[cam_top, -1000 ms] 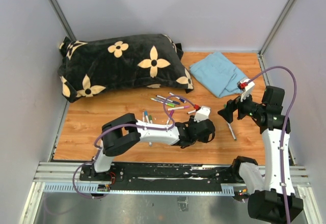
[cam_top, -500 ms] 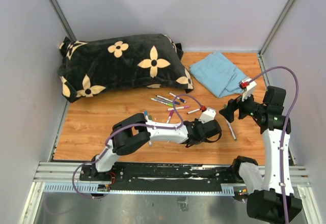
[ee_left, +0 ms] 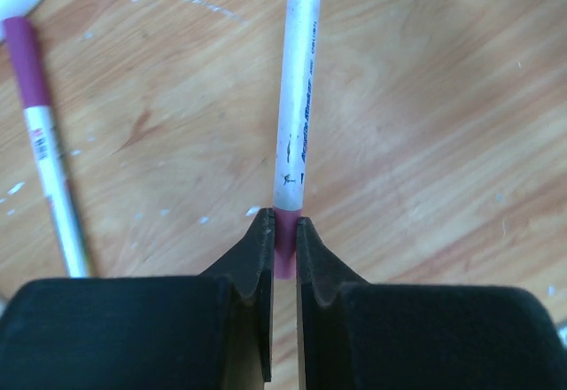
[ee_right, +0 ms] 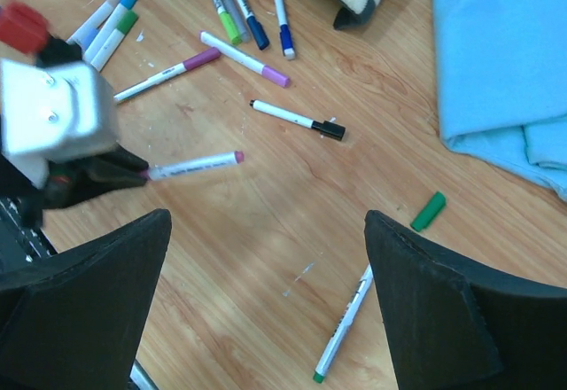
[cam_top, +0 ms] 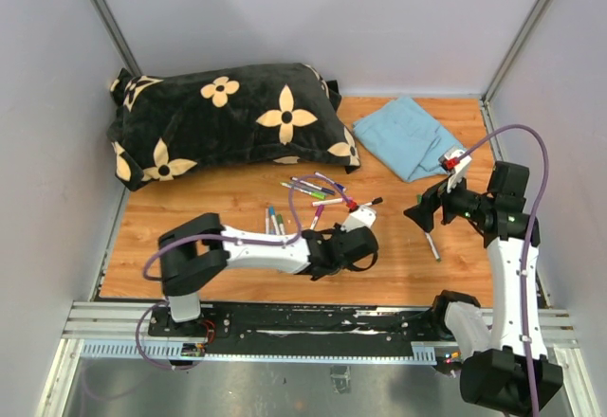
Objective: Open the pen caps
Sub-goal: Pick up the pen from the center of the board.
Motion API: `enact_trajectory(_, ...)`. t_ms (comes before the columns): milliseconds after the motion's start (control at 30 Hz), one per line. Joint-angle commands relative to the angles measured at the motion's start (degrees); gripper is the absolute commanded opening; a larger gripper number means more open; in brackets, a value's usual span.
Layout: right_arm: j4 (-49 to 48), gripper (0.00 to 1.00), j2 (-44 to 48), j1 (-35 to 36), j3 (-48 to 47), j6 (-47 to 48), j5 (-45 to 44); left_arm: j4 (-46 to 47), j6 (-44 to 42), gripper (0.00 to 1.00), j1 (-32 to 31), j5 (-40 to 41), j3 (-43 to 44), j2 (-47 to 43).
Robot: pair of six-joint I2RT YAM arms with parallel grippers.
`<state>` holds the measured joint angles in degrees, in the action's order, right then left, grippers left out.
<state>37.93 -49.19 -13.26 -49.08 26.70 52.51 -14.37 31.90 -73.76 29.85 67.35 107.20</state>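
Note:
My left gripper (ee_left: 283, 230) is shut on the pink cap (ee_left: 283, 250) of a white-barrelled pen (ee_left: 294, 97), which sticks out ahead just above the wood. The right wrist view shows this pen (ee_right: 190, 167) leaving the left gripper (ee_right: 133, 174). From above, the left gripper (cam_top: 358, 212) sits right of table centre. My right gripper (ee_right: 266, 222) hangs open over bare wood, holding nothing, at the right (cam_top: 424, 210). A loose green cap (ee_right: 428, 211) and an uncapped green-ended pen (ee_right: 341, 328) lie near it. Several capped pens (ee_right: 239, 18) and a black-capped pen (ee_right: 292, 117) lie beyond.
A black pillow with cream flowers (cam_top: 223, 118) fills the back left. A folded blue cloth (cam_top: 410, 135) lies at the back right. Blue- and green-capped pens (cam_top: 273, 218) lie by the left forearm. A purple-capped pen (ee_left: 40, 133) lies left of the held one. Grey walls enclose the table.
The left gripper has closed onto the pink cap and drawn back to the left with the pen. The right gripper has stayed open in nearly the same place.

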Motion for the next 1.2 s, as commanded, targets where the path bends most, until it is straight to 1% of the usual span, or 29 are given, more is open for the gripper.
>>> enact_trajectory(0, 2.11, 0.97, 1.42, 1.71, 1.95, 9.09, 7.47, 10.22, -6.62, 0.0, -0.34, -2.18, -10.18, -10.79)
enact_trajectory(33, 2.11, 1.0, 2.06, 2.4, 2.44, 11.02, 8.61, 11.83, -7.85, 0.0, -0.36, -2.99, -12.55, -12.8)
enact_trajectory(133, 2.13, 0.98, 4.17, 5.01, 5.17, 18.42, 13.69, 16.25, -11.63, 0.0, -0.36, -5.06, -18.45, -18.42)
enact_trajectory(233, 2.83, 0.98, 6.79, 9.17, 8.57, 29.68, 17.76, 18.58, -14.18, 0.0, -0.36, -6.45, -22.99, -21.93)
enact_trajectory(267, 2.82, 0.98, 7.65, 10.75, 9.68, 35.64, 18.03, 19.07, -14.79, 0.0, -0.34, -6.63, -24.08, -22.82)
enact_trajectory(367, 2.84, 0.98, 8.27, 16.85, 13.16, 48.23, 15.1, 20.61, -16.46, 0.0, -0.33, -7.54, -26.47, -25.0)
enact_trajectory(433, 1.87, 0.98, 6.39, 22.5, 14.51, 52.73, 9.44, 21.72, -17.24, 0.0, -0.34, -8.27, -27.6, -25.9)
enact_trajectory(467, 0.87, 1.0, 5.06, 25.46, 14.95, 53.77, 6.01, 22.22, -17.63, 0.0, -0.34, -8.89, -28.11, -26.24)
enact_trajectory(500, -1.37, 0.98, 3.41, 28.14, 15.55, 53.95, 2.66, 22.71, -18.09, 0.0, -0.34, -9.56, -28.38, -26.47)
enact_trajectory(600, -7.32, 0.91, 0.09, 35.24, 16.55, 51.95, -6.32, 23.49, -18.73, 0.0, -0.34, -11.3, -28.84, -26.31)
enact_trajectory(733, -11.55, 0.78, -2.97, 40.01, 17.21, 51.96, -11.62, 24.47, -19.04, 0.0, -0.34, -13.59, -28.93, -25.38)
enact_trajectory(800, -13.67, 0.73, -3.04, 41.04, 18.42, 52.54, -13.7, 24.8, -19.23, 0.0, -0.31, -14.58, -28.72, -24.69)
enact_trajectory(867, -15.49, 0.71, -2.18, 41.68, 19.8, 53.31, -14.69, 24.87, -19.32, 0.0, -0.25, -15.58, -28.26, -23.8)
enact_trajectory(967, -15.96, 0.68, -1.04, 42.67, 21.43, 55.39, -14.37, 25.21, -19.58, 0.0, -0.03, -17.5, -27.54, -22.66)
enact_trajectory(1167, -16.39, 0.61, -1.17, 44.63, 23.44, 58.82, -16.77, 26.44, -19.53, 0.0, 1.12, -21.18, -27.23, -21.94)
